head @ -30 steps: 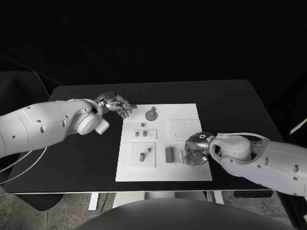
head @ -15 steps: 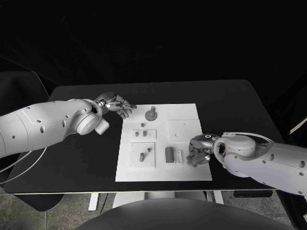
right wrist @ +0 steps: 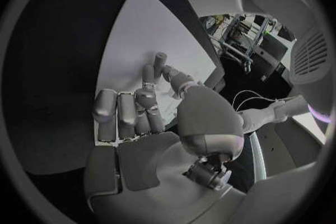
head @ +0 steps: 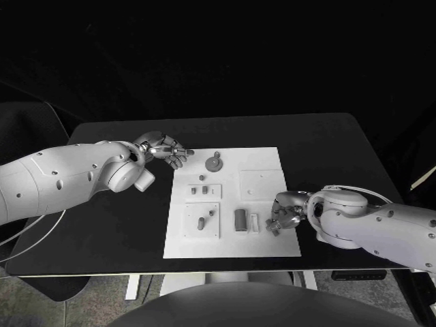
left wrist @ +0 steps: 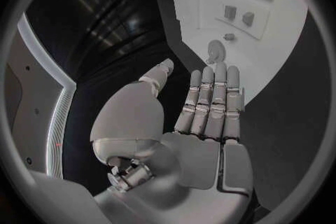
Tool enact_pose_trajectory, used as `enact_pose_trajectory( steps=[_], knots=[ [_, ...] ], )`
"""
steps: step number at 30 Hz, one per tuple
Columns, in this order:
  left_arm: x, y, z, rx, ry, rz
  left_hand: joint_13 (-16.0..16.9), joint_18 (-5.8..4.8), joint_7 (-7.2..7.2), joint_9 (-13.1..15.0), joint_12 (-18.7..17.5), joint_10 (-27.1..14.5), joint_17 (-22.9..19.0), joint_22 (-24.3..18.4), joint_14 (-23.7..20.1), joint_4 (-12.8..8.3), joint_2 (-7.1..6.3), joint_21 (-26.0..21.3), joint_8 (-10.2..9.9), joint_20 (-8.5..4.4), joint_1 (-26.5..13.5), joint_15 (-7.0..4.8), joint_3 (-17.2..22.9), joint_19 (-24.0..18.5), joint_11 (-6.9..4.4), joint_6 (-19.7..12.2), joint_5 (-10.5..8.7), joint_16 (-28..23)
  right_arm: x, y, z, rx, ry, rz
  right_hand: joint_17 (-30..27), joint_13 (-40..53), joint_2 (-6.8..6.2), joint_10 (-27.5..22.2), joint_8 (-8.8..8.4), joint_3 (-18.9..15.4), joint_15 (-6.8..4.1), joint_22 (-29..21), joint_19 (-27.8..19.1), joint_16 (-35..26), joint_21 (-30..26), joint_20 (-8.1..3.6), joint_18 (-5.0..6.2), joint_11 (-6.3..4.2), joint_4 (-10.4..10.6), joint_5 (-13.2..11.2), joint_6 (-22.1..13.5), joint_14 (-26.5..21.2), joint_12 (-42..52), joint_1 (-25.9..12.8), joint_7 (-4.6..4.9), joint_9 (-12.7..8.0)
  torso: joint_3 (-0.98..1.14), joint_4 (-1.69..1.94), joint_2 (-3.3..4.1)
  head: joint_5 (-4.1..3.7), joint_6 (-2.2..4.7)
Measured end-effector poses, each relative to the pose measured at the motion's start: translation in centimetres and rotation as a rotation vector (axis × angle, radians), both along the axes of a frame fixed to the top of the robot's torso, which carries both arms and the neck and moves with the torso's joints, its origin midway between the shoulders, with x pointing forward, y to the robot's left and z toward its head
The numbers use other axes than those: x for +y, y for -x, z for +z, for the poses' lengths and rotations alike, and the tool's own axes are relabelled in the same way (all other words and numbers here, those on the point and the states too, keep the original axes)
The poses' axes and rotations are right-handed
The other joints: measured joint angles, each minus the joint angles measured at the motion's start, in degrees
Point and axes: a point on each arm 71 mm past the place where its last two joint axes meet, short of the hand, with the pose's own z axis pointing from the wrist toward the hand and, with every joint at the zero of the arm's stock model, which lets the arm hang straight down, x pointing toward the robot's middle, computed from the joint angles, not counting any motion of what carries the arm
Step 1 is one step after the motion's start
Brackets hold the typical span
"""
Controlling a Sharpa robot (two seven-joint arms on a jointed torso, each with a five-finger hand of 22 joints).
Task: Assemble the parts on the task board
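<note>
We see the white task board (head: 263, 160) lying in the middle of the black table (head: 346, 146), with the small grey parts spread over it. Near its far edge lies a round disc-shaped part with a short tab (head: 214, 163). Below that, on the left half of the board, two small upright parts (head: 206, 190) stand side by side on a raised oblong plate, and a slim peg (head: 202, 221) lies on a second raised plate nearer to us. A dark rectangular block (head: 240, 219) stands near the board's middle, with a pale narrow strip (head: 255, 223) just beside it.

The left hand (head: 165, 148) hovers over the bare table just beside the board's far left corner. In the left wrist view its fingers (left wrist: 210, 102) are stretched out straight and pressed side by side, the thumb held apart, and nothing lies in the palm.

The right hand (head: 283, 214) sits over the board's right edge, close to the strip and the block. In the right wrist view some of its fingers (right wrist: 125, 113) are curled in toward the palm, while the thumb and a finger hold a small part above the white surface.
</note>
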Motion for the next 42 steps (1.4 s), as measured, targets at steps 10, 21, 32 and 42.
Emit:
enact_pose_trajectory(
  steps=[10,21,32,42],
  knots=[
    [0.0,0.0,0.0,0.003,-0.002,-0.001,0.0,0.0,0.0,0.0,0.0,0.0,0.0,0.0,0.0,0.0,0.0,0.0,0.0,0.0,0.0,0.0,0.0,0.0,0.0,0.0,0.0,0.0,0.5,-0.1,0.4,0.068,-0.089,-0.151,0.0,0.0,0.0,0.0,-0.32,0.2,0.1,0.0,0.0,0.0,0.0,0.01,0.01,0.01,0.2,2.1,0.0,0.1,0.0,0.0,0.05,-0.3,-0.02,0.01,0.01,0.04,0.0],
    [-0.1,0.0,0.0,0.004,-0.004,-0.001,0.0,0.0,0.0,0.0,0.0,0.0,0.0,0.0,0.0,0.0,0.0,0.0,0.0,0.0,0.0,0.0,0.0,0.0,0.0,0.0,0.0,0.0,2.3,0.3,0.5,0.102,-0.142,-0.184,0.0,0.0,-0.01,-0.1,-0.44,0.2,0.16,0.0,0.0,0.0,0.0,0.02,0.0,0.11,0.2,2.5,0.0,0.0,0.0,0.0,0.05,-0.3,-0.04,0.04,0.01,0.09,0.0],
    [-0.2,0.0,-0.1,0.006,-0.003,-0.005,0.0,0.0,0.0,0.0,0.0,0.0,0.0,0.0,0.0,0.0,0.0,0.0,0.0,0.0,0.0,0.0,0.0,0.0,0.0,0.0,0.0,0.0,3.4,0.0,0.4,0.112,-0.149,-0.186,0.0,0.0,-0.01,-0.1,-0.54,0.2,0.08,0.0,-0.1,0.0,0.0,0.11,0.0,0.12,0.2,2.5,0.0,-0.1,0.0,0.0,0.05,-0.3,-0.07,0.04,0.01,0.13,0.21],
    [-0.2,0.0,-0.1,0.008,-0.004,-0.006,0.0,0.0,0.0,0.0,0.0,0.0,0.0,0.0,0.0,0.0,0.0,0.0,0.0,0.0,0.0,0.0,0.0,0.0,0.0,0.0,0.0,0.0,3.4,-0.6,0.1,0.102,-0.129,-0.195,0.0,0.0,-0.01,-0.2,-0.71,0.2,0.09,0.0,-0.1,0.0,0.0,0.12,0.0,0.21,0.2,2.5,0.0,-0.1,-0.2,0.0,0.05,-0.3,-0.03,0.04,0.03,0.08,0.25]
  ],
)
